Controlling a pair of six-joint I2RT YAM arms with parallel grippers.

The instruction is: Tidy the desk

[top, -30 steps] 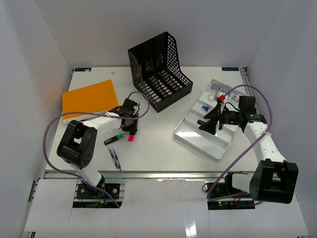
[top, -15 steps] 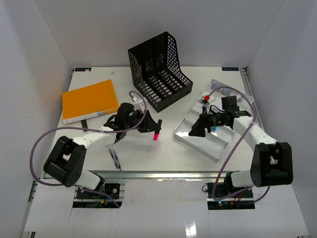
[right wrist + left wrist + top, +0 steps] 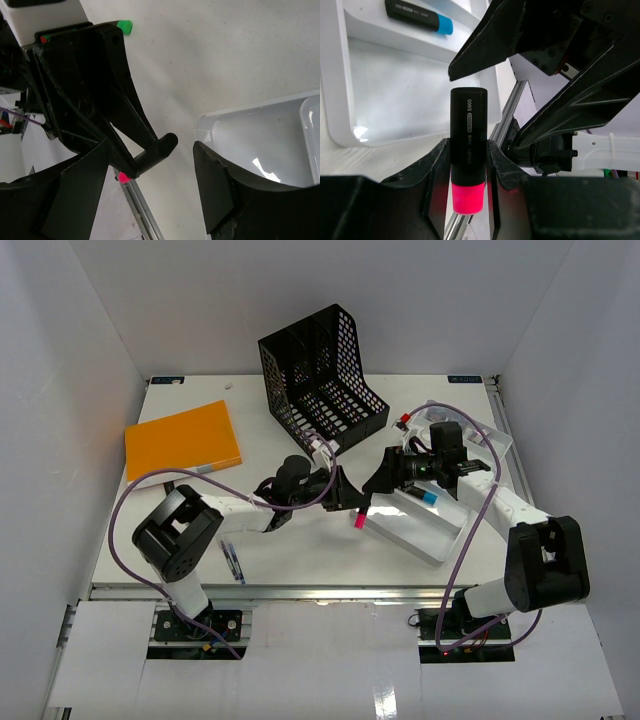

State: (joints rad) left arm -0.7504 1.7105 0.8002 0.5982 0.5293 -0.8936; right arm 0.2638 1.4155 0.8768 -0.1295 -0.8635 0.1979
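Desk spreads under everything. White tray right of centre. Left gripper clamps pink highlighter just left of tray. Right gripper gapes empty beside it. Looks like handover: right must close on barrel, then left release.

This is a robot test cell in a lab, dressed up as an office. Plain white panels box in a white desk on three sides. A black mesh rack stands at the back. Well in front of the rack, an aluminium rail edges the desk, and two robot arms trailing purple cables are mounted there. The office props are an orange folder left of the rack, a tray to its right and a highlighter in front.
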